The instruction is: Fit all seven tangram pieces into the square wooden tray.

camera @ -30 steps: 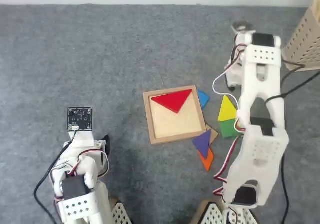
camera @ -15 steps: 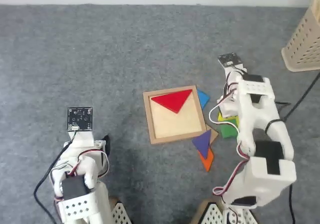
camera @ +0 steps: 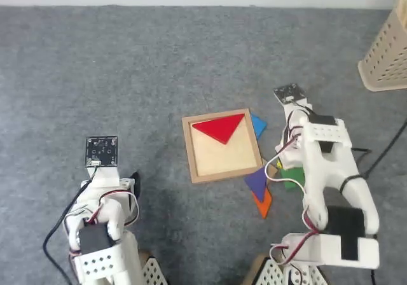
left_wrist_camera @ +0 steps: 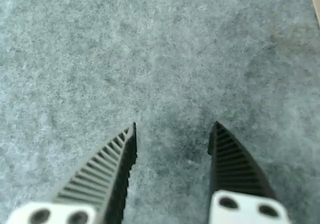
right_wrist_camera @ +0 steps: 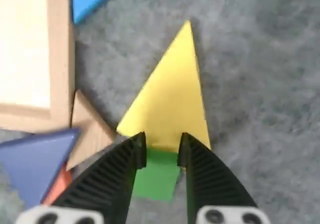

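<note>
Left arm: sits at the near left edge of the table [camera: 127,75], well apart from the puzzle pieces.
Left hand [left_wrist_camera: 175,125]: its two ribbed fingers stand wide apart, with nothing between them, above bare grey table surface.
Right arm: stretches from the near right edge out over the loose pieces to the right of the tray.
Right hand [right_wrist_camera: 161,135]: its fingers are a narrow gap apart and grip nothing. They point down at the spot where the yellow triangle meets the green piece. Whether the tips touch either piece cannot be told.
Orange triangle [camera: 262,203]: the nearest piece, flat on the table, off the tray's near right corner.
Purple triangle [camera: 257,180]: just beyond the orange one and touching it, its tip at the tray's near right corner.
Tan piece [right_wrist_camera: 85,129]: against the tray's rim at that corner, partly under the purple triangle.
Green piece [right_wrist_camera: 157,176]: right of the tan piece, against the yellow triangle's short edge.
Yellow triangle [right_wrist_camera: 172,104]: on the table beyond the green piece, pointing away from the arm.
Tray [camera: 189,150]: a square wooden frame in the middle of the table, slightly turned.
Red triangle [camera: 219,128]: lies inside the tray along its far edge.
Blue piece [camera: 257,125]: outside the tray, against its far right corner.
Basket [camera: 386,49]: a perforated beige one at the far right edge.
</note>
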